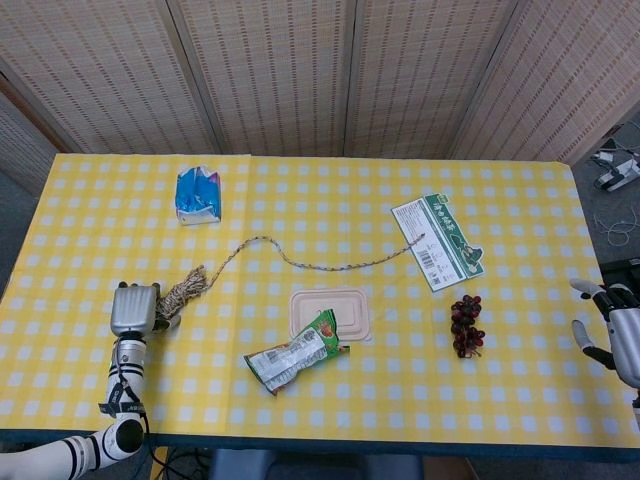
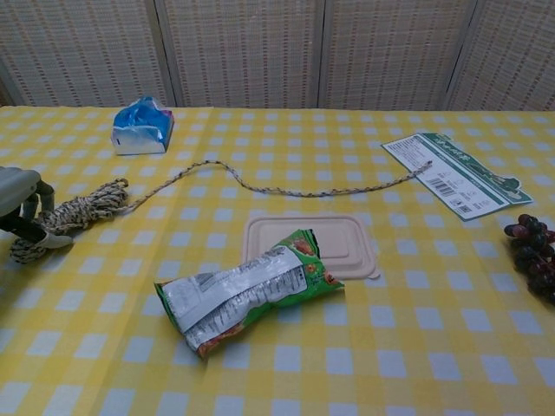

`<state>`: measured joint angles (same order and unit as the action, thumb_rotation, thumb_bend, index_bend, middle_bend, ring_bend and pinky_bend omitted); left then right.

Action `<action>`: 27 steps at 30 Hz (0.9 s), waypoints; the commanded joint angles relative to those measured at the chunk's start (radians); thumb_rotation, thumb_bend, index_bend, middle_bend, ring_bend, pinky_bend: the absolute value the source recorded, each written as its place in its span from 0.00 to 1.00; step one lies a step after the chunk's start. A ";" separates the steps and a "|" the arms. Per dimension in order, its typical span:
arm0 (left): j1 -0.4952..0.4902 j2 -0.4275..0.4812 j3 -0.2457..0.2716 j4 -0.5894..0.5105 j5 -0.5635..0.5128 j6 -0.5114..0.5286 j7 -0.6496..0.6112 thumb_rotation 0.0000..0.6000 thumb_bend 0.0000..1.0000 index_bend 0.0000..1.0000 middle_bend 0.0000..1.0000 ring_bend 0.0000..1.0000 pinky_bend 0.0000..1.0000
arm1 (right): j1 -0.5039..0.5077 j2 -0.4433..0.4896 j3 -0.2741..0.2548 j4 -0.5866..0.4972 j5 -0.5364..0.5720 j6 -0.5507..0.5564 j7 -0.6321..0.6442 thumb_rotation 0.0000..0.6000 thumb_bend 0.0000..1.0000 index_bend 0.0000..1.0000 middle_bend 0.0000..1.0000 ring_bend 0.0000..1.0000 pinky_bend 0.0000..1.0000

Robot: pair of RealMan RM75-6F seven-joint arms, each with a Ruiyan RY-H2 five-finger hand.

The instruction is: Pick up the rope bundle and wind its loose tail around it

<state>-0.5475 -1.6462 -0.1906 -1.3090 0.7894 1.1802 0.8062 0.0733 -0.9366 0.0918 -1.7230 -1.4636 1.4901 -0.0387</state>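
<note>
The rope bundle [image 1: 181, 292] [image 2: 80, 213] lies on the yellow checked table [image 1: 320, 200] near its left edge. Its loose tail [image 1: 300, 262] [image 2: 286, 192] snakes to the right, ending at a green and white leaflet [image 1: 437, 240]. My left hand [image 1: 133, 308] [image 2: 19, 201] grips the bundle's near end, fingers curled over it and the thumb on the other side. The bundle still rests on the cloth. My right hand [image 1: 612, 330] hangs open past the table's right edge, holding nothing, and shows only in the head view.
A blue tissue pack [image 1: 197, 193] sits at the back left. A green snack bag [image 1: 297, 352] leans on a beige tray [image 1: 345, 300] in the middle front. Dark grapes [image 1: 466, 325] lie at the right, below the leaflet.
</note>
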 commanded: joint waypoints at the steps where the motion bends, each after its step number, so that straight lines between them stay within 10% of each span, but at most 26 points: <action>1: 0.000 0.003 -0.004 -0.002 0.000 -0.003 -0.013 0.58 0.17 0.59 0.60 0.45 0.27 | -0.001 0.001 0.000 -0.001 0.001 0.001 0.000 1.00 0.36 0.26 0.38 0.34 0.39; 17: 0.000 -0.020 0.006 0.078 0.066 -0.013 -0.102 0.61 0.22 0.70 0.76 0.59 0.36 | -0.004 0.006 0.000 -0.012 0.001 0.002 -0.007 1.00 0.36 0.26 0.38 0.34 0.39; 27: -0.005 -0.044 -0.003 0.156 0.124 -0.036 -0.202 0.85 0.26 0.77 0.86 0.66 0.43 | -0.007 0.011 0.001 -0.020 0.008 0.002 -0.016 1.00 0.36 0.26 0.38 0.34 0.39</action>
<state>-0.5523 -1.6864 -0.1915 -1.1654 0.8997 1.1486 0.6210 0.0667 -0.9258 0.0930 -1.7433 -1.4553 1.4923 -0.0543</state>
